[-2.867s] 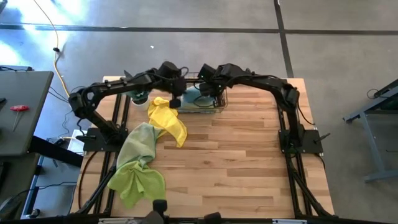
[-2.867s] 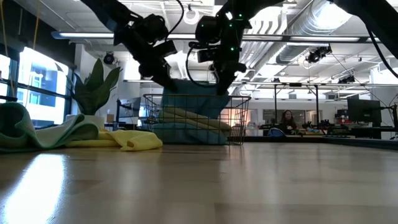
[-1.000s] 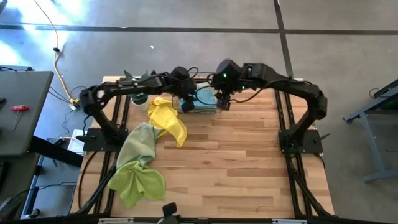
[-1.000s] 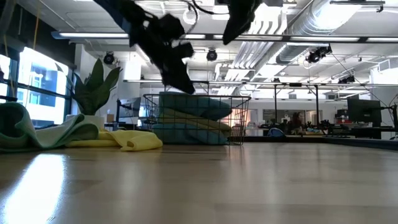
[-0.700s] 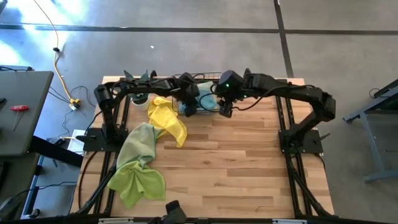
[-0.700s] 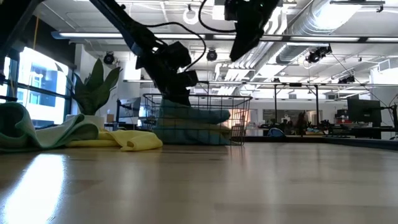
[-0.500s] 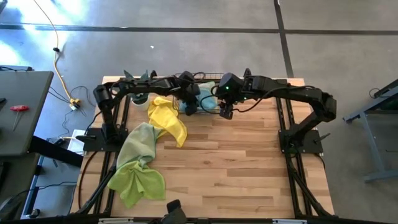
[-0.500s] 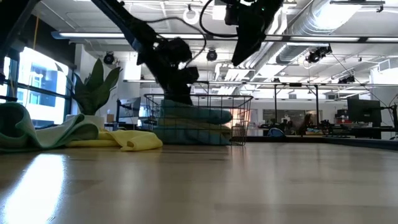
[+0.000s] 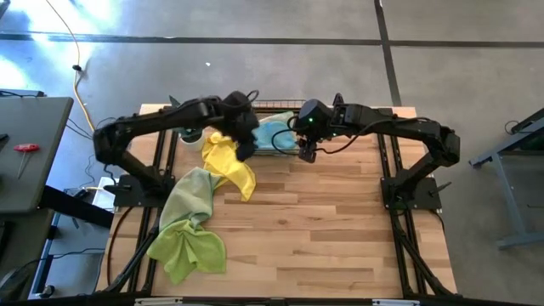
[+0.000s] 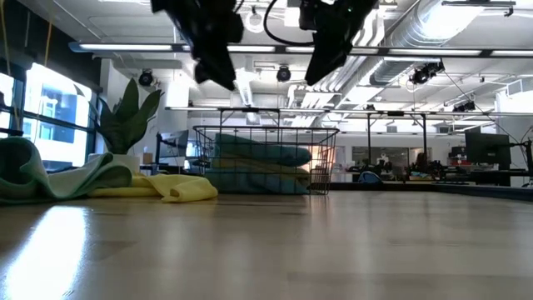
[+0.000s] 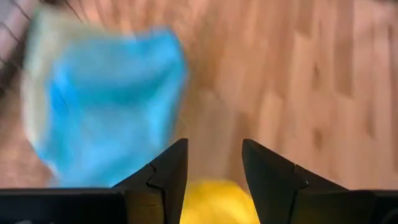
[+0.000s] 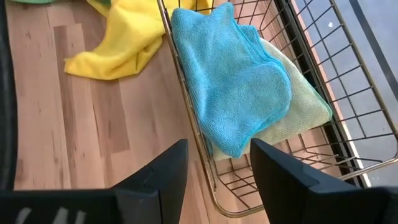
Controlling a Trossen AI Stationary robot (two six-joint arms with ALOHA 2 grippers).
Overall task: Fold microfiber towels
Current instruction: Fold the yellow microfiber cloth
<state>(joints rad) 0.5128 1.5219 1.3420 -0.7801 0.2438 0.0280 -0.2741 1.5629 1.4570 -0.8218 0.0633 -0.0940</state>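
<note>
High view: grey concrete floor surrounds a slatted wooden table point(image 9: 340, 229). A wire basket point(image 9: 293, 127) sits at 12 o'clock holding a folded light blue towel point(image 9: 274, 134); a yellow towel point(image 9: 229, 166) lies crumpled at 10 o'clock, a sage towel point(image 9: 189, 194) and a lime towel point(image 9: 189, 248) toward 8 o'clock. The left gripper point(image 9: 244, 150) hangs over the yellow towel, the right gripper point(image 9: 307, 153) beside the basket.

Low view: an open workshop hall lies behind; the basket's thin wire walls show the stacked folds.

Left wrist view: fingers parted, holding nothing, yellow directly below.

Right wrist view: fingers parted, empty; the blue cloth is plush over a pale one.

Likely next: pinch one yellow corner, lift clear, spread flat before creasing; floppy pile bunches easily.
</note>
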